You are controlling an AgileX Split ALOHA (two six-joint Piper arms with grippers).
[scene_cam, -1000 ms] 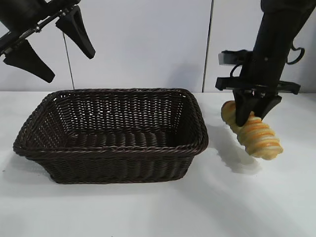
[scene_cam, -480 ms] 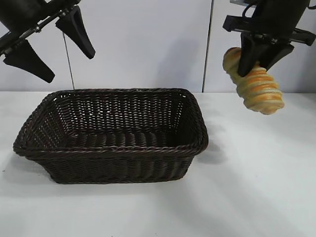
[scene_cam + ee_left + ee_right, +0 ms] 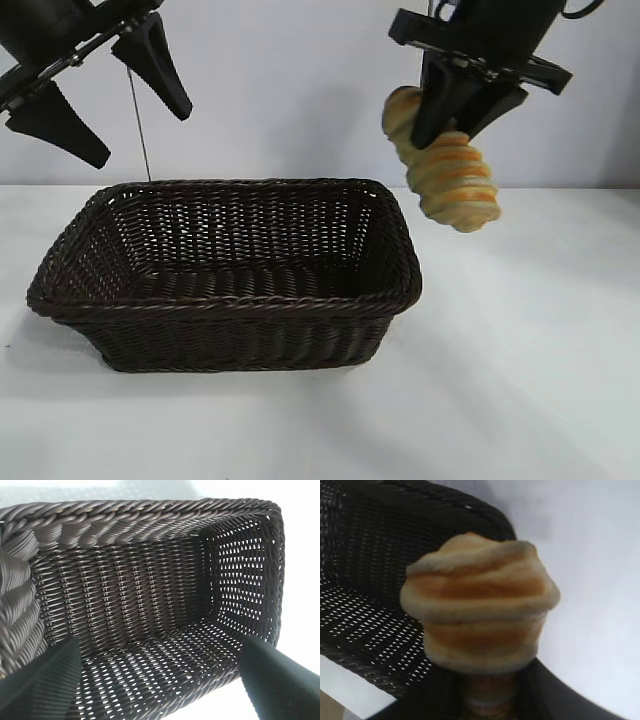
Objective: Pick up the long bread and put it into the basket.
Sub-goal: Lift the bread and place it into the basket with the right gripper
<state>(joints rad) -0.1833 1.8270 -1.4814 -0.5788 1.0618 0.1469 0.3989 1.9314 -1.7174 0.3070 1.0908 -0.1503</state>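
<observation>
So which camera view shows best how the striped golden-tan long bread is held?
The exterior view: the whole striped golden-tan long bread hangs tilted from the shut right gripper, above the dark-brown woven wicker basket near its right end. The right wrist view shows only the loaf's end. The left wrist view shows none of it.

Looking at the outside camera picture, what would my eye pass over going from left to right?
Left claw held open up high → the basket on the table → the long bread hanging in the air, gripped by the right claw.
</observation>
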